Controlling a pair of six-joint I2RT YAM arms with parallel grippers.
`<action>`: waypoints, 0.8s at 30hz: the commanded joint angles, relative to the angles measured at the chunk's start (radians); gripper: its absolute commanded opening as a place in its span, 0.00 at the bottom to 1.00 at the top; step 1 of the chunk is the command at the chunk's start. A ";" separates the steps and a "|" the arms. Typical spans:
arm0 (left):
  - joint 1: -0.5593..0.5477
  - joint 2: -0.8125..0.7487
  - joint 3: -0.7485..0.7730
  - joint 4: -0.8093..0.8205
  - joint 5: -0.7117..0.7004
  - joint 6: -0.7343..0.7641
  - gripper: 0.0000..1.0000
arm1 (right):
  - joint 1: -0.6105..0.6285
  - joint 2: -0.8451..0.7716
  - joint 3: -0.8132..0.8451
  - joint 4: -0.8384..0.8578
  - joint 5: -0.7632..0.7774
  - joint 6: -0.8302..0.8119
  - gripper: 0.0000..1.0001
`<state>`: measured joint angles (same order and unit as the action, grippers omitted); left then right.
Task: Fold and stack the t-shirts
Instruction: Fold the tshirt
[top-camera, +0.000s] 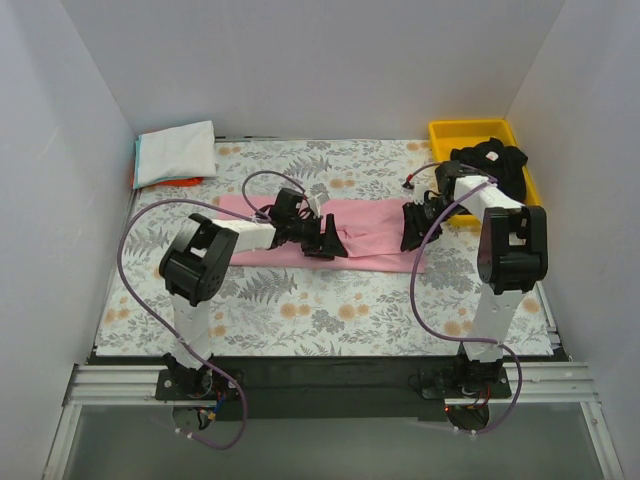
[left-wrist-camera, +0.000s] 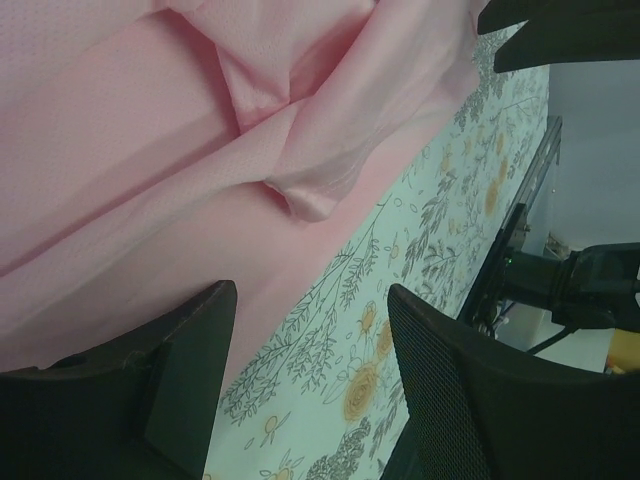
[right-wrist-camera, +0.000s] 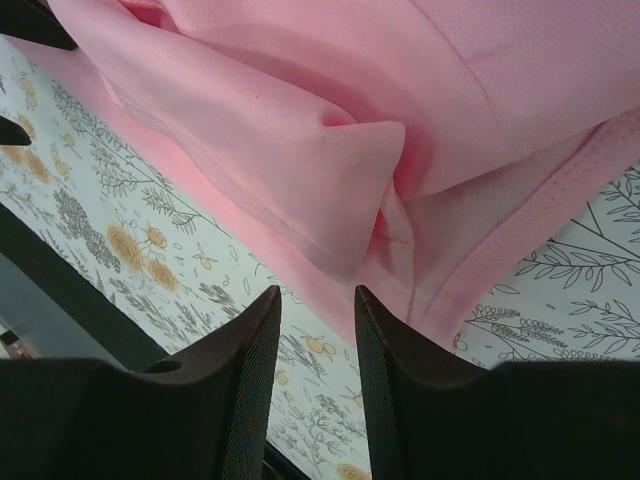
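Observation:
A light pink t-shirt (top-camera: 375, 235) lies folded lengthwise into a long strip across the middle of the floral cloth. My left gripper (top-camera: 325, 240) hovers over its middle, open, with only the cloth and the shirt's near edge (left-wrist-camera: 150, 230) showing between its fingers. My right gripper (top-camera: 412, 232) stands at the strip's right end, open and empty, its fingertips just off the shirt's bunched hem (right-wrist-camera: 380, 190). A black t-shirt (top-camera: 495, 165) lies crumpled in the yellow tray. Folded white and pale blue t-shirts (top-camera: 177, 152) are stacked at the back left, with an orange one (top-camera: 178, 182) peeking out beneath.
The yellow tray (top-camera: 450, 130) sits at the back right corner. White walls enclose the table on three sides. The floral table cloth (top-camera: 330, 310) stretches bare in front of the pink strip. Purple cables loop over both arms.

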<state>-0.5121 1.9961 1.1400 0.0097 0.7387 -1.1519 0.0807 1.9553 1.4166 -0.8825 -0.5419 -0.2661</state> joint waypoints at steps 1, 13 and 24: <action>-0.028 -0.007 0.007 0.095 -0.027 -0.069 0.61 | 0.007 0.016 -0.007 0.023 0.011 0.011 0.43; -0.065 0.063 0.027 0.188 -0.028 -0.155 0.56 | 0.010 0.047 -0.010 0.056 0.007 0.015 0.41; -0.066 0.082 0.043 0.234 -0.013 -0.180 0.43 | 0.011 0.050 -0.002 0.059 -0.016 0.014 0.29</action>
<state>-0.5724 2.0842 1.1484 0.2199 0.7219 -1.3300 0.0864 2.0068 1.4078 -0.8337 -0.5308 -0.2600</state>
